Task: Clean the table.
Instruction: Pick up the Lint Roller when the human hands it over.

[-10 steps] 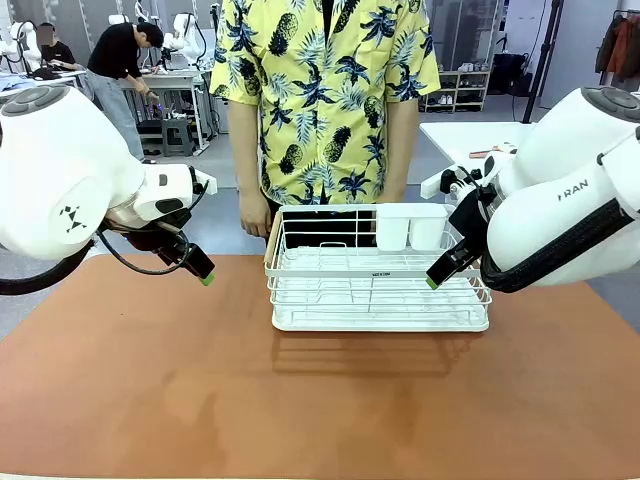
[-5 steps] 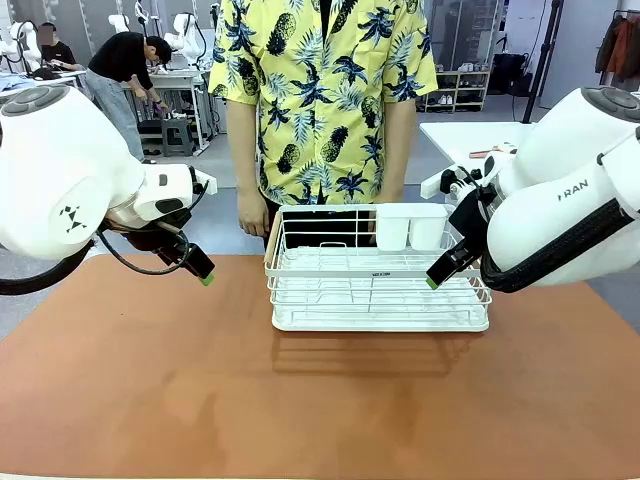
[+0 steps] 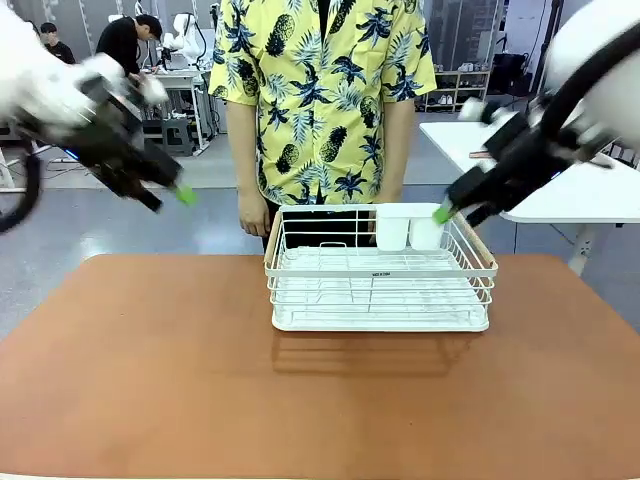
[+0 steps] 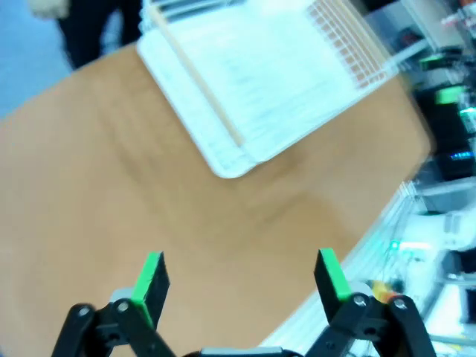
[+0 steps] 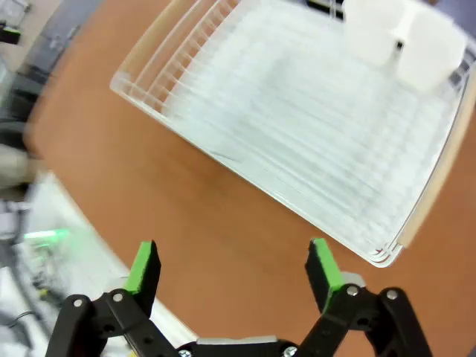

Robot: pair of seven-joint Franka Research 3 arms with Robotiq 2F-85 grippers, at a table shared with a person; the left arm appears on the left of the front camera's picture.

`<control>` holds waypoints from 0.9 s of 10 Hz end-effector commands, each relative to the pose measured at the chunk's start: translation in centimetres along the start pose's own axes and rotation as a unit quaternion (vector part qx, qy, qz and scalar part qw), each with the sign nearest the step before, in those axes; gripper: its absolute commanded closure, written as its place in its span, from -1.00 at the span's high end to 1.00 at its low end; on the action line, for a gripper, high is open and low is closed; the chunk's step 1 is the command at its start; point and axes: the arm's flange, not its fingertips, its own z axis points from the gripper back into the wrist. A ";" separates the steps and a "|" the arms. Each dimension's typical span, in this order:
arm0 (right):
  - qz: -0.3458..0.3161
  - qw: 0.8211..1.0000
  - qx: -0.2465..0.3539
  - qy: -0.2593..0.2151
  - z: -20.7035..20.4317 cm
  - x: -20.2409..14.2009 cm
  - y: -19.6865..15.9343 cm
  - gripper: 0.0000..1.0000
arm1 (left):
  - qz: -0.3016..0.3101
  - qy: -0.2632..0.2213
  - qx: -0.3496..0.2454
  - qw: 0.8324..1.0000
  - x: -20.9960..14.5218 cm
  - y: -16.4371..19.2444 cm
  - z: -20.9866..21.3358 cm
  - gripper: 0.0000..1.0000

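Clearly, left hand (image 4: 242,277) and right hand (image 5: 234,268) both stood released, spread wide, nothing held, hanging above the terracotta counter (image 3: 150,380). Counter ran across the near scene, white wire rack (image 3: 378,290) sitting at its far middle, person (image 3: 325,100) standing just behind.

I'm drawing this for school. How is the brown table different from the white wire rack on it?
The table is reddish-brown, smooth and solid; the rack is white and made of thin wires. The table is far wider than the rack, which stands on it near the far side. The rack has raised walls and holds two white cups; the table is flat. Both have rounded corners.
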 end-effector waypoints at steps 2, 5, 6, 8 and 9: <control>-0.138 0.985 0.100 -0.015 6.5 -1.0 -7.7 1.00 | 0.129 -0.040 -0.174 0.975 -3.4 8.4 8.2 1.00; -0.225 0.961 0.147 -0.060 12.5 -6.2 -15.4 1.00 | 0.295 -0.121 -0.210 0.924 -11.7 15.8 14.6 1.00; -0.256 0.950 0.159 -0.078 14.1 -8.5 -18.0 1.00 | 0.307 -0.156 -0.215 0.914 -14.3 17.3 16.6 1.00; -0.304 0.931 0.166 -0.113 16.4 -13.0 -21.6 1.00 | 0.356 -0.173 -0.214 0.893 -18.5 20.0 18.9 1.00; -0.326 0.920 0.169 -0.140 17.4 -15.2 -22.8 1.00 | 0.388 -0.188 -0.214 0.877 -20.2 21.2 19.5 1.00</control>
